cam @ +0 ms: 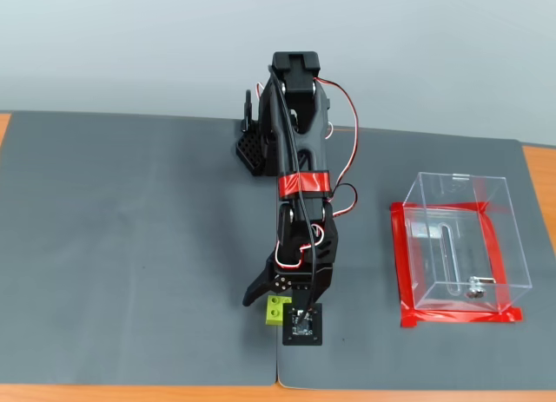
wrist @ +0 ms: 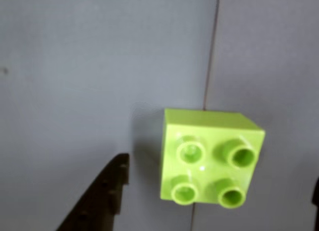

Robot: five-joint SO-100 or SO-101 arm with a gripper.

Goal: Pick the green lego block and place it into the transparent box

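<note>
The green lego block point(wrist: 209, 156) is lime green with four round studs. It lies on the grey mat, filling the lower middle of the wrist view. In the fixed view it point(cam: 275, 310) sits near the mat's front edge, partly under the arm. My gripper point(wrist: 219, 176) is open and straddles it: one black finger point(wrist: 107, 191) stands left of the block, and the other just shows at the right edge. In the fixed view the gripper point(cam: 280, 299) hangs over the block. The transparent box point(cam: 452, 194) stands empty to the right, well apart from the gripper.
Red tape point(cam: 407, 265) frames the box's base. A seam point(wrist: 212, 51) between two grey mats runs behind the block. The arm's black base point(cam: 254, 150) stands at the mat's back. An orange table edge point(cam: 139, 393) shows in front.
</note>
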